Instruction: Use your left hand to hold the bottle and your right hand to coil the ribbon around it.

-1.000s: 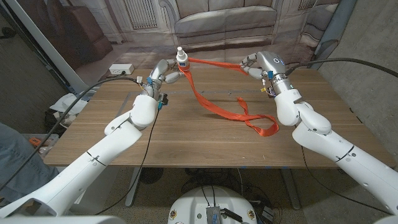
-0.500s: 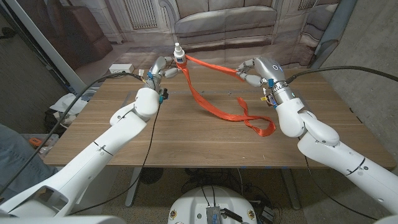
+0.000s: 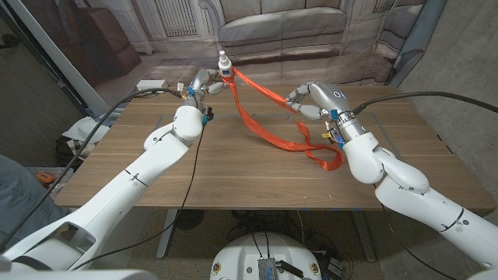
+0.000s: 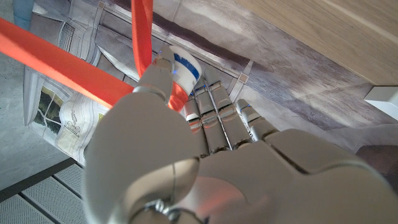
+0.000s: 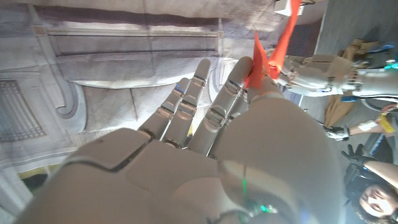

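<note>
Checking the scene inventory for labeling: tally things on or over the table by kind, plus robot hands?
Bottle: 1, held by the left hand
Orange ribbon: 1, pinched by the right hand
White box at the table's far left edge: 1
Robot hands: 2
Total: 5

No text, brand, number or sign can be read in any view. The bottle carries a blue band on its white label, but no letters on it resolve.
</note>
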